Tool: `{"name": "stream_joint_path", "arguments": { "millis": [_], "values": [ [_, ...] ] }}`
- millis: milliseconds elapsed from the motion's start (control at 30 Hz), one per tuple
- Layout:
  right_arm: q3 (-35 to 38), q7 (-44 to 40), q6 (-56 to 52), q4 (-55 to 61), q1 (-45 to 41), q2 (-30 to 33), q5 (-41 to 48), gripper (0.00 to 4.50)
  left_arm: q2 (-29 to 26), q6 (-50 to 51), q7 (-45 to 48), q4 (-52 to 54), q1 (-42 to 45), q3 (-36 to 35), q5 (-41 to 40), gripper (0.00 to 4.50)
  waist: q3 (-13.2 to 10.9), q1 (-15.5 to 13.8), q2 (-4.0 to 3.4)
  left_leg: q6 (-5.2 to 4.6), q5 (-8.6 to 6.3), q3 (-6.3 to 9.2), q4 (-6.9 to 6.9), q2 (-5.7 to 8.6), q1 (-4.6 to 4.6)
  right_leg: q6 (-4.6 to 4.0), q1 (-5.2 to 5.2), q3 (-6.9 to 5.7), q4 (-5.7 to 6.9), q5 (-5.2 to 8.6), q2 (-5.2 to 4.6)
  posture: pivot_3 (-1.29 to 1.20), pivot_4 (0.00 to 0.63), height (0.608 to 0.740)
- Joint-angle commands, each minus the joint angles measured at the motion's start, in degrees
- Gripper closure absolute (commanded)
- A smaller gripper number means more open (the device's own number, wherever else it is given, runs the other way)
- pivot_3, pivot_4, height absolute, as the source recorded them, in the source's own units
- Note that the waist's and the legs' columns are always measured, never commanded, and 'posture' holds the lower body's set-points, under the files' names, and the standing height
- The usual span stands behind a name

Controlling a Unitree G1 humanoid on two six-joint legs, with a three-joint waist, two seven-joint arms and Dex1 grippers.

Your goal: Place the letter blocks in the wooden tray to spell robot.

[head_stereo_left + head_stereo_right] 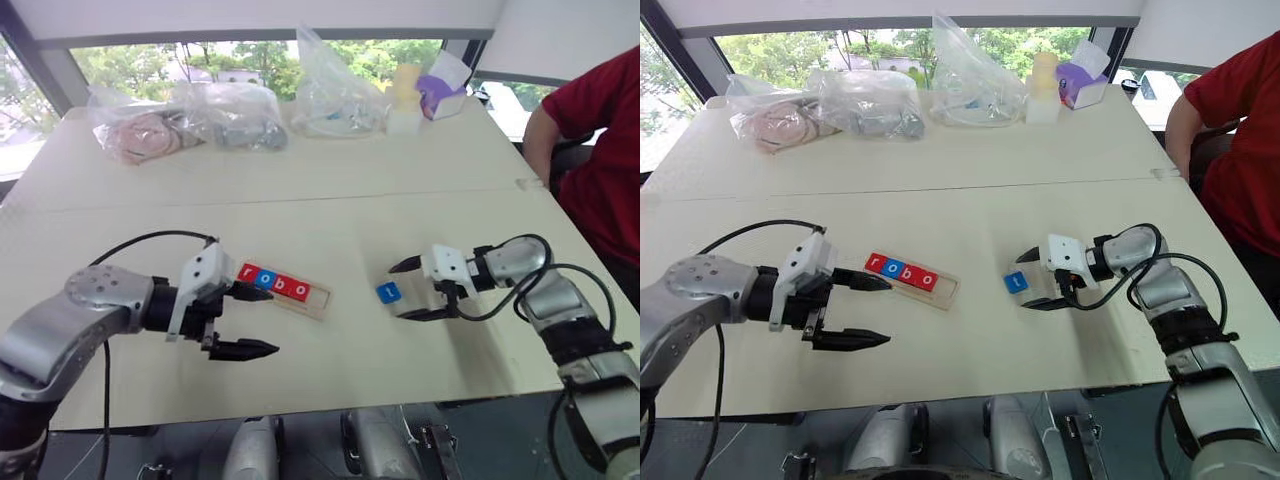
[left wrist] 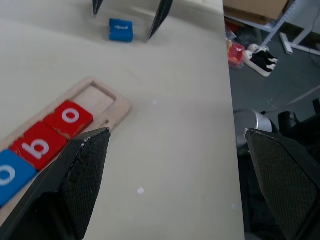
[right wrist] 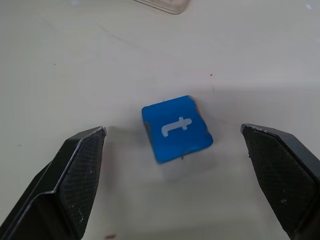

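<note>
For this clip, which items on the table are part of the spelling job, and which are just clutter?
Part of the job:
- wooden tray, holding r, o, b, o blocks
- blue t block, loose on the table, in front of the open right tool
- left tool, open, empty

Just lying about:
- plastic bags at the far edge
- yellow bottle
- purple box

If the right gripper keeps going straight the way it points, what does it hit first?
Most likely the small blue square tile with a white t, lying on the pale table between the right gripper's open fingers; exact depth is unclear.
</note>
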State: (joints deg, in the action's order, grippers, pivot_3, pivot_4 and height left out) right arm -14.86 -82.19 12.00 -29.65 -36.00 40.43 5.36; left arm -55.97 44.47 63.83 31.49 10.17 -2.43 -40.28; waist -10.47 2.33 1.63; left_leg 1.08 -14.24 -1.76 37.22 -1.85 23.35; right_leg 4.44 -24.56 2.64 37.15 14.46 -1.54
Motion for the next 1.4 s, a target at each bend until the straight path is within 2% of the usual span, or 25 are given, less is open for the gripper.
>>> {"name": "stream_joint_path", "arguments": {
  "millis": [33, 100, 167, 233, 300, 367, 467, 567, 633, 700, 867, 1167, 1400],
  "values": [
    [-0.5, -2.2, 4.9, -5.1, -2.7, -0.9, -1.4, 0.01, -0.7, 0.3, -0.8, 3.3, -0.9, -2.9, -2.0, 0.00, 0.0, 0.0, -0.01, 0.00, 0.00, 0.01, 0.01, 0.00, 0.00, -0.01, 0.00, 0.01, 0.00, 0.00, -0.03, 0.00, 0.150, 0.735],
    [-0.9, -2.6, 6.8, -9.3, -4.5, -2.3, -2.3, 0.01, -0.6, 0.1, -1.2, 3.1, -0.9, -2.7, -1.8, 0.00, 0.0, 0.0, -0.01, 0.01, 0.00, 0.02, 0.06, 0.00, -0.02, -0.02, 0.06, 0.01, 0.01, 0.00, -0.04, 0.00, 0.150, 0.735],
    [-0.8, -4.6, 6.9, -13.1, -5.5, -3.5, -1.9, 0.55, -0.3, -0.3, -1.9, 2.7, -0.5, -1.9, -0.9, 0.00, 0.0, 0.1, 0.00, 0.01, 0.01, 0.02, 0.09, 0.01, -0.09, -0.03, 0.14, 0.01, 0.01, -0.01, -0.04, 0.00, 0.150, 0.735],
    [-0.3, -7.0, 5.9, -15.1, -5.8, -4.2, -1.1, 1.35, -0.3, -0.8, -2.3, 2.5, -0.5, -1.2, -0.1, 0.00, 0.0, 0.1, 0.00, 0.02, 0.01, 0.02, 0.10, 0.01, -0.18, -0.05, 0.22, 0.01, 0.01, -0.02, -0.02, 0.00, 0.150, 0.735],
    [0.1, -8.0, 4.8, -15.6, -5.9, -4.8, -0.7, 2.45, -0.6, -1.1, -2.2, 2.3, -0.7, -1.0, 0.4, 0.00, 0.0, 0.2, 0.00, 0.02, 0.01, 0.02, 0.09, 0.01, -0.24, -0.05, 0.27, 0.01, 0.03, -0.02, -0.02, 0.00, 0.150, 0.735],
    [0.5, -7.4, 3.5, -14.8, -5.5, -5.2, -0.6, 3.36, -0.7, -1.3, -2.2, 2.1, -0.9, -1.1, 0.8, 0.00, 0.0, 0.2, -0.01, 0.02, 0.01, 0.02, 0.08, 0.00, -0.27, -0.05, 0.27, 0.03, 0.05, -0.02, -0.02, 0.00, 0.150, 0.735],
    [3.0, -5.9, -6.1, -8.6, -5.2, -6.1, 3.2, 3.34, -0.7, -1.6, -2.4, 1.3, -1.1, -1.7, 1.4, 0.00, 0.0, 0.2, -0.01, 0.02, 0.01, 0.02, 0.08, 0.00, -0.28, -0.05, 0.27, 0.04, 0.07, -0.02, -0.01, 0.00, 0.150, 0.735],
    [5.4, -1.0, -22.0, 7.0, -3.9, -7.6, 8.9, 3.34, -1.4, -2.4, -1.6, -0.2, -1.5, -2.2, 2.1, 0.00, 0.0, 0.3, -0.08, 0.02, 0.01, 0.02, 0.08, -0.04, -0.24, -0.05, 0.18, 0.07, 0.14, -0.02, -0.01, 0.00, 0.150, 0.735],
    [4.7, 6.5, -30.3, 17.5, -2.5, -10.0, 8.2, 3.34, -0.6, -2.7, -2.1, -3.0, -0.3, -3.1, 2.0, 0.00, 0.0, 0.2, -0.08, 0.02, 0.01, 0.02, 0.07, -0.05, -0.21, -0.02, 0.09, 0.08, 0.23, -0.04, -0.01, 0.00, 0.150, 0.735],
    [3.3, 15.0, -37.3, 23.2, -1.7, -12.4, 4.9, 3.34, 0.2, -2.2, -3.1, -5.6, 1.4, -4.0, 1.6, 0.00, 0.0, 0.1, -0.07, 0.02, 0.01, 0.08, 0.05, -0.05, -0.21, -0.01, 0.06, 0.03, 0.30, -0.04, 0.02, 0.00, 0.150, 0.735],
    [1.2, 26.1, -51.3, 33.1, 1.9, -14.8, 2.4, 3.34, -1.5, -3.7, -2.0, -7.6, 0.5, -4.2, 3.7, 0.00, 0.0, -0.5, -0.07, 0.05, 0.02, 0.13, 0.05, -0.01, -0.04, -0.06, -0.01, -0.05, 0.22, -0.01, -0.09, 0.00, 0.150, 0.735],
    [-1.9, 33.2, -60.9, 47.7, 9.2, -15.0, 3.8, 3.34, -0.9, -4.2, -2.9, -6.6, -2.6, -4.3, 4.2, 0.00, 0.0, -0.2, -0.06, 0.05, 0.02, 0.03, 0.06, -0.01, 0.06, -0.04, -0.09, 0.00, 0.06, -0.02, -0.11, 0.00, 0.150, 0.735],
    [-4.2, 36.6, -61.5, 48.3, 9.2, -16.4, 3.8, 3.34, 0.3, -4.3, -3.3, -6.9, -1.6, -2.6, 5.1, 0.00, 0.0, 0.1, -0.06, 0.05, 0.02, 0.04, 0.06, 0.00, 0.04, -0.04, -0.07, 0.00, 0.09, -0.02, -0.05, 0.00, 0.150, 0.735]
  ]
}}
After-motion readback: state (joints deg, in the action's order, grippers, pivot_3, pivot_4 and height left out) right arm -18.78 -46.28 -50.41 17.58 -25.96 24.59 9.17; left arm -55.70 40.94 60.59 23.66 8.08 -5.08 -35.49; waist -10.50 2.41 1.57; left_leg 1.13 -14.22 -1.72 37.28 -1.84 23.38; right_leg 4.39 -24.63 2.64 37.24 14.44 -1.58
